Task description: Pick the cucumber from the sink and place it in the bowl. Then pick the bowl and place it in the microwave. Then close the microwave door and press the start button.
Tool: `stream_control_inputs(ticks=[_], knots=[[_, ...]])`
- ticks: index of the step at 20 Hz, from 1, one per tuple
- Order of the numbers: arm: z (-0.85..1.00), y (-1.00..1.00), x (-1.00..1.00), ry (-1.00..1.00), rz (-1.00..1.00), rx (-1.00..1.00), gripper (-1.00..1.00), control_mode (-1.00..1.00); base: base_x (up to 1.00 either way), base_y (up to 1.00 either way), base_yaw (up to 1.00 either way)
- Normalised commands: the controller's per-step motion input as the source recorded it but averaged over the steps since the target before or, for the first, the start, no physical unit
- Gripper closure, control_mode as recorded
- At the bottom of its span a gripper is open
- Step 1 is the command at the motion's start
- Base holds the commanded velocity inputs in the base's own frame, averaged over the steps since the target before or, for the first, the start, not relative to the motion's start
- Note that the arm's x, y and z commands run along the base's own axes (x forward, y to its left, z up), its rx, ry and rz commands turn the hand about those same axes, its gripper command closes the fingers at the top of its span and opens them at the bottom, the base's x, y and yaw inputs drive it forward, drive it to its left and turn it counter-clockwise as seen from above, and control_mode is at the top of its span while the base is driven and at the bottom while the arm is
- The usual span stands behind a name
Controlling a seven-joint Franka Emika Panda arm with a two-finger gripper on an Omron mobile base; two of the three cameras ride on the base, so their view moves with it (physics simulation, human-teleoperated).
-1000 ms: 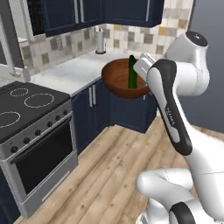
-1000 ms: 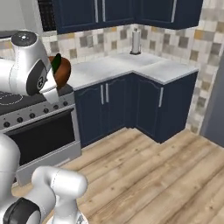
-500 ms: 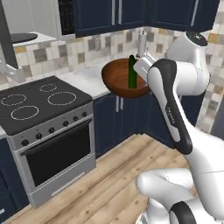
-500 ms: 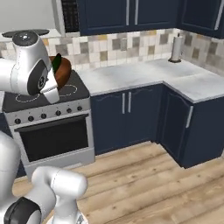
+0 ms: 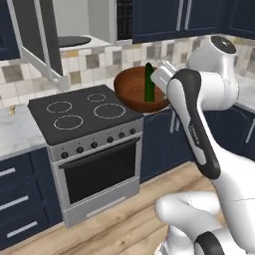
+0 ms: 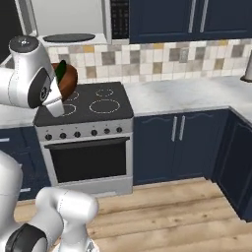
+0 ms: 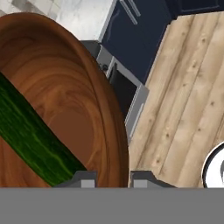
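Observation:
My gripper [image 7: 113,178] is shut on the rim of the reddish-brown wooden bowl [image 5: 133,93], holding it tilted in the air over the right edge of the stove. The dark green cucumber [image 5: 148,82] leans inside the bowl [image 7: 65,100], and it also shows close up as the cucumber [image 7: 33,140]. From the right the bowl [image 6: 69,81] and cucumber [image 6: 61,72] peek out beside my arm. Above the stove the microwave [image 5: 82,22] stands open, with its dark turntable [image 5: 73,41], black keypad [image 5: 124,19] and door [image 5: 42,42] swung out to the left. The sink is out of view.
A black-top stove with oven [image 5: 87,117] stands under the microwave; the stove [image 6: 93,106] is flanked by pale counters [image 6: 182,96] over navy cabinets. A paper towel roll [image 6: 247,71] sits at the far right. Wooden floor [image 7: 188,87] lies below.
The base has turned to the left, so the stove slid to the centre and the open microwave came into view. The bowl with the cucumber stays in my grip, unchanged.

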Motion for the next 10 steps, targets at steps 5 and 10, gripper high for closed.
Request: stream_control_inputs(ticks=[5, 10], knots=[[0.0, 0.0, 0.0, 0.0, 0.0, 0.0, 1.0, 1.0, 0.87, -0.23, 0.23], [0.0, 0.0, 0.0, 0.0, 0.0, 0.0, 1.0, 1.0, 0.62, -0.21, 0.19]])
